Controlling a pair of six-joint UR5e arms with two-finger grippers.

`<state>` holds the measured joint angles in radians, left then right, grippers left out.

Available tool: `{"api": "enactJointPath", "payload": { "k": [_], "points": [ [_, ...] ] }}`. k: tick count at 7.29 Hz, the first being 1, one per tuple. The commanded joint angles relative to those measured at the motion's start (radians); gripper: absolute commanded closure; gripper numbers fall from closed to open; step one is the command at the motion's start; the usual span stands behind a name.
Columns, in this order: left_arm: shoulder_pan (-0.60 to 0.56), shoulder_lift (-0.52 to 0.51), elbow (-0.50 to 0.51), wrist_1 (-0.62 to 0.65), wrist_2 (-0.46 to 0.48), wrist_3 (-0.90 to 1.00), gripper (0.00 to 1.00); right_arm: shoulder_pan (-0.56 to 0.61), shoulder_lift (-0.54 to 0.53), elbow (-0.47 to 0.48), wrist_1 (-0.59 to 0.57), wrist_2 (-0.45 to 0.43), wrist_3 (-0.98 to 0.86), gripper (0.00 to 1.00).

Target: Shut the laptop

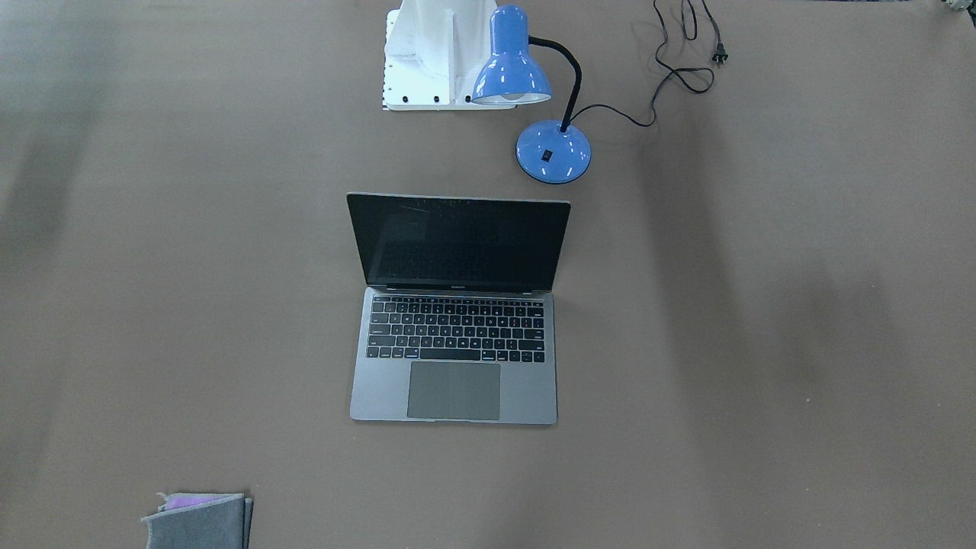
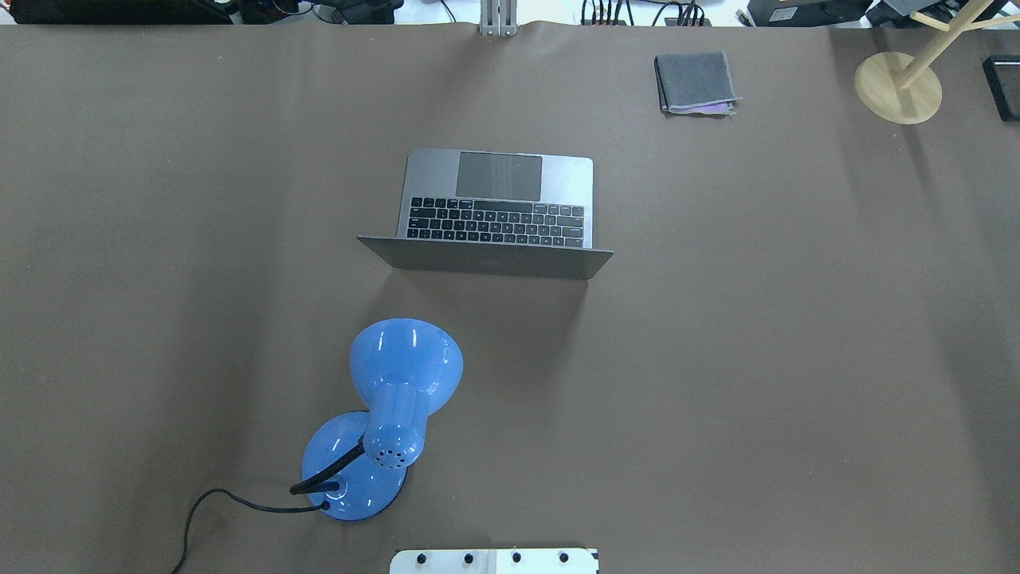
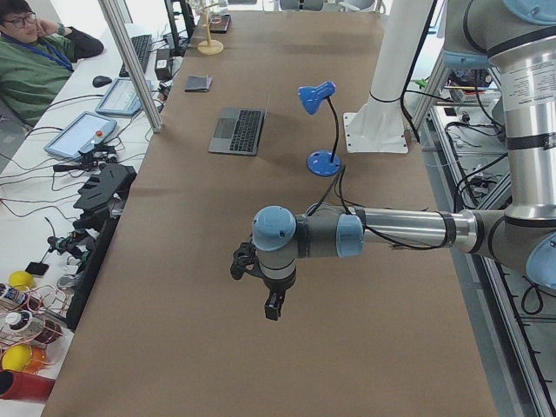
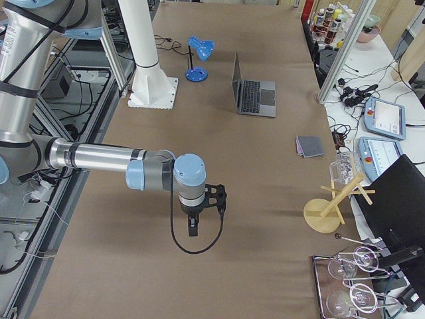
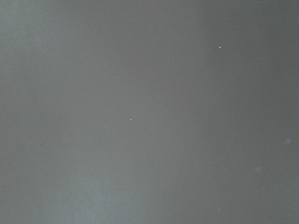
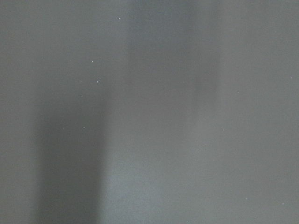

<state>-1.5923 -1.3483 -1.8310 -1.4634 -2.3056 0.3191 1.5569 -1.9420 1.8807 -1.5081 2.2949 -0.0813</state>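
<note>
The space-grey laptop (image 1: 455, 358) stands open in the middle of the brown table, its dark screen upright and its keyboard facing away from the robot. It also shows in the overhead view (image 2: 498, 203) and both side views (image 3: 239, 130) (image 4: 255, 96). My left gripper (image 3: 271, 304) hangs over the bare table far to the laptop's left end side. My right gripper (image 4: 192, 226) hangs over the bare table far toward the other end. Both show only in the side views, so I cannot tell whether they are open or shut. Both wrist views show only bare table surface.
A blue desk lamp (image 2: 382, 414) with a black cord stands between the laptop and the robot's white base (image 1: 435, 53). A folded grey cloth (image 2: 695, 82) lies at the far right, next to a wooden stand (image 2: 899, 86).
</note>
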Motion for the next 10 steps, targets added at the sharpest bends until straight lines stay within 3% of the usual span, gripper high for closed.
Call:
{"api": "enactJointPath", "payload": {
  "k": [1, 8, 10],
  "points": [
    [0.0, 0.0, -0.005, 0.0, -0.001, -0.002, 0.01, 0.0, 0.0, 0.0, 0.0, 0.0, 0.0, 0.0],
    [0.0, -0.029, -0.013, -0.002, -0.008, -0.011, 0.01, 0.0, 0.0, 0.005, 0.005, 0.0, -0.002, 0.0],
    [0.0, -0.043, -0.033, -0.005, -0.009, -0.011, 0.01, 0.0, -0.006, 0.0, 0.189, 0.003, -0.002, 0.0]
  ]
}}
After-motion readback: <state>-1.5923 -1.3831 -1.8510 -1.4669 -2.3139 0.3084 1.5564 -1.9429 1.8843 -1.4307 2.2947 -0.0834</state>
